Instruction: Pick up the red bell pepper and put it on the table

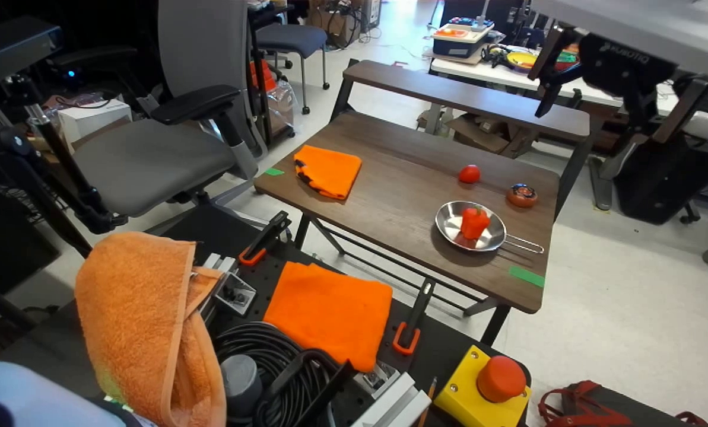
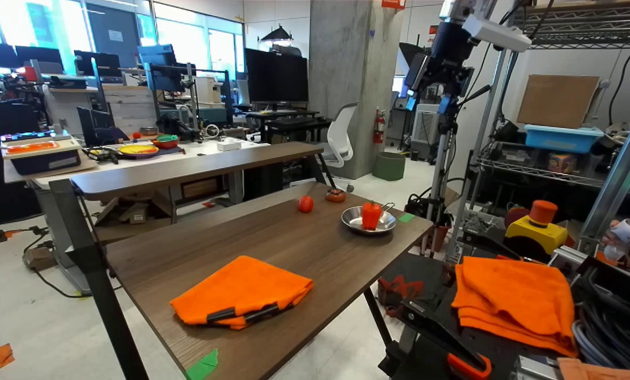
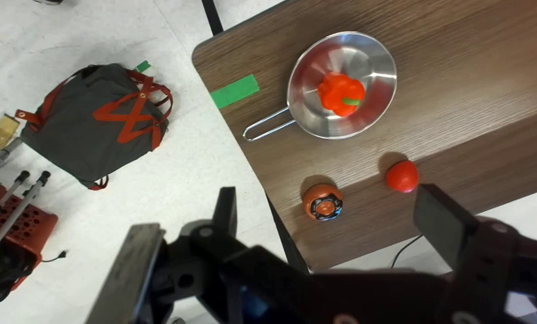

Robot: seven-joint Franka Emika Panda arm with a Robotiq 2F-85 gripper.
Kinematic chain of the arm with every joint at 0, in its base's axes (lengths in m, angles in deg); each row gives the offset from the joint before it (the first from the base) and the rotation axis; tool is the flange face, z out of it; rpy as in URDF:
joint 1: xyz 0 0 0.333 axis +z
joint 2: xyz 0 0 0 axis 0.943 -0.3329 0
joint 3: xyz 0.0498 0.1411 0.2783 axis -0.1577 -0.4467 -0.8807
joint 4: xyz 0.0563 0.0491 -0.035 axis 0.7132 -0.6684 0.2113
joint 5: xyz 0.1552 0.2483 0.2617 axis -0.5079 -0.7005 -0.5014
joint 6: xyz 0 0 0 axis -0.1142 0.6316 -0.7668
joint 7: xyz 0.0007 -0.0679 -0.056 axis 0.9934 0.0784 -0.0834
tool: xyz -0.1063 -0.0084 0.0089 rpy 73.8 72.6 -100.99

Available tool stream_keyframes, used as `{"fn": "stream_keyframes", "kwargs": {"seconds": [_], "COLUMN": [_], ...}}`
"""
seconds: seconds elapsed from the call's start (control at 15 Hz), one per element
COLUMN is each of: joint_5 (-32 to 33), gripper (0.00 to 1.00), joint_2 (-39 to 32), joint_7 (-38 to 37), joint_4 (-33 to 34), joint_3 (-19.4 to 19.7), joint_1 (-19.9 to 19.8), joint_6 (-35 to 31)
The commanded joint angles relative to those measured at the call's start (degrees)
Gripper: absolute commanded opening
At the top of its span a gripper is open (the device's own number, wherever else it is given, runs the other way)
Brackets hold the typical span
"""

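The red bell pepper (image 1: 474,224) stands upright in a round steel bowl (image 1: 448,230) with a wire handle. It also shows in an exterior view (image 2: 370,216) and in the wrist view (image 3: 338,92), its green stem facing the camera. The bowl sits on the dark wood-grain table (image 1: 389,190), near a corner with green tape. My gripper (image 3: 327,196) is wide open and empty. In both exterior views the gripper (image 1: 604,121) (image 2: 427,104) hangs high above the table, well apart from the pepper.
A red ball-like item (image 3: 402,176) and a brownish-red round item (image 3: 322,201) lie on the table near the bowl. A folded orange cloth (image 1: 330,171) lies at the table's far end. A raised shelf (image 1: 448,92) runs along the table's long edge.
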Motion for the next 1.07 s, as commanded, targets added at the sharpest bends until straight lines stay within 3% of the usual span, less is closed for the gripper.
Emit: {"fn": "stream_keyframes", "kwargs": {"seconds": [0.0,0.33,1.0], "joint_5": [-5.8,-7.8,-5.5], "gripper": [1.0,1.0,1.0], "joint_2": [-9.2,-20.1,-35.9], "joint_7": [-1.4,-4.5,-12.2], "joint_4": [5.5,13.0,25.1], "joint_3": [-3.0,-6.6,-6.8], "joint_1": [0.9,0.7,1.4], "joint_6": [-2.3,-1.2,2.2]}}
